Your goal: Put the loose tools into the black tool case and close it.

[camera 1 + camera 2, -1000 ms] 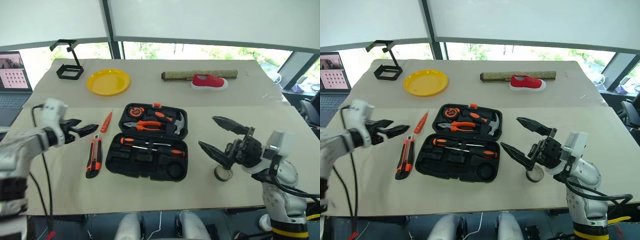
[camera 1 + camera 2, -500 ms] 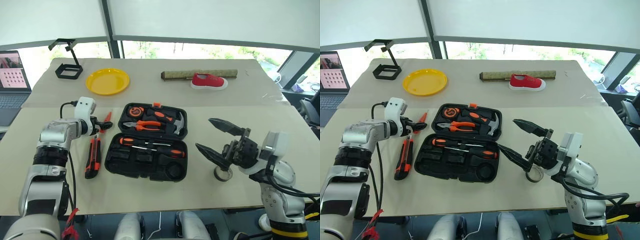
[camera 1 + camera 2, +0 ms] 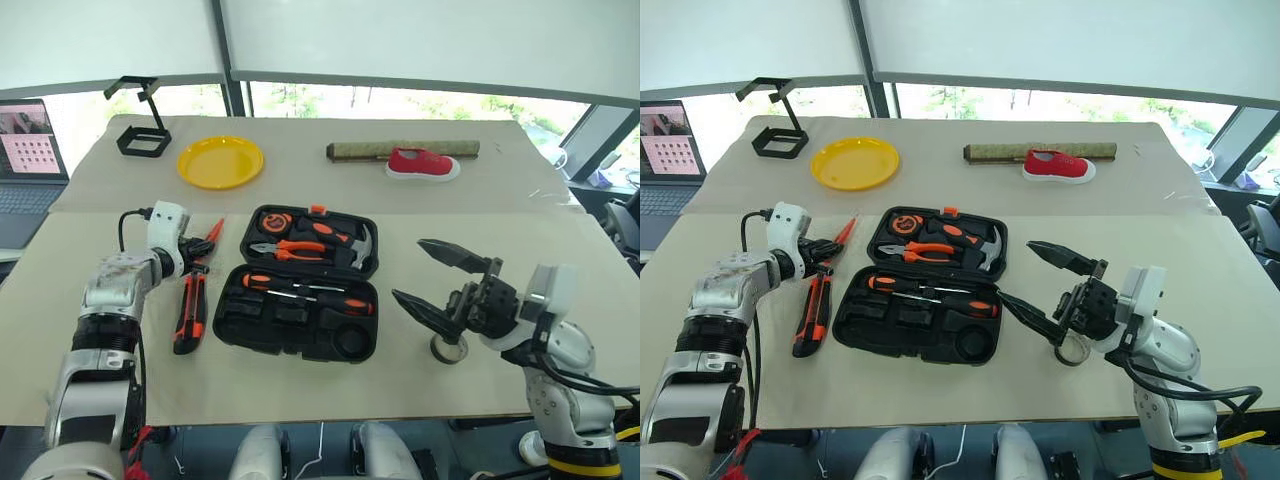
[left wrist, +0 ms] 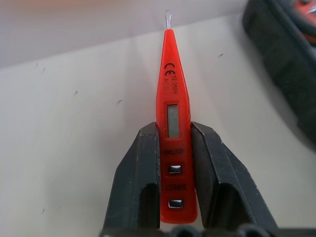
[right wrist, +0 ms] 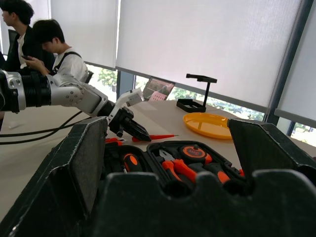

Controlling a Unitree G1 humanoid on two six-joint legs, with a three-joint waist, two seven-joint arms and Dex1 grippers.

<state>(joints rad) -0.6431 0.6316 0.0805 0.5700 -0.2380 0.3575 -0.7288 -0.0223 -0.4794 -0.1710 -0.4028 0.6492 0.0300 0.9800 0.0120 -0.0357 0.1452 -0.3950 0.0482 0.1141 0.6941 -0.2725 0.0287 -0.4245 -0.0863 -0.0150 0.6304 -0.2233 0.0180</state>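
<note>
**Left gripper clamped on tester screwdriver**

Bare table [image 3: 300, 395] lies in front of the open black tool case [image 3: 305, 325]. Left gripper [image 4: 175, 148] pinches the tester screwdriver [image 4: 174, 123] left of it, apparently resting on the table. Right gripper [image 3: 430, 280] gapes empty above the tape roll [image 3: 447, 349].

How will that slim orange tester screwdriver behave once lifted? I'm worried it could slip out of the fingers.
The tester screwdriver looks like a rigid, slim plastic body, so probably stiff and light. The left gripper clamps its smooth flat sides near the back end, so it could pivot or slide if jolted. Its thin metal tip looks like the part most easily bent.
</note>
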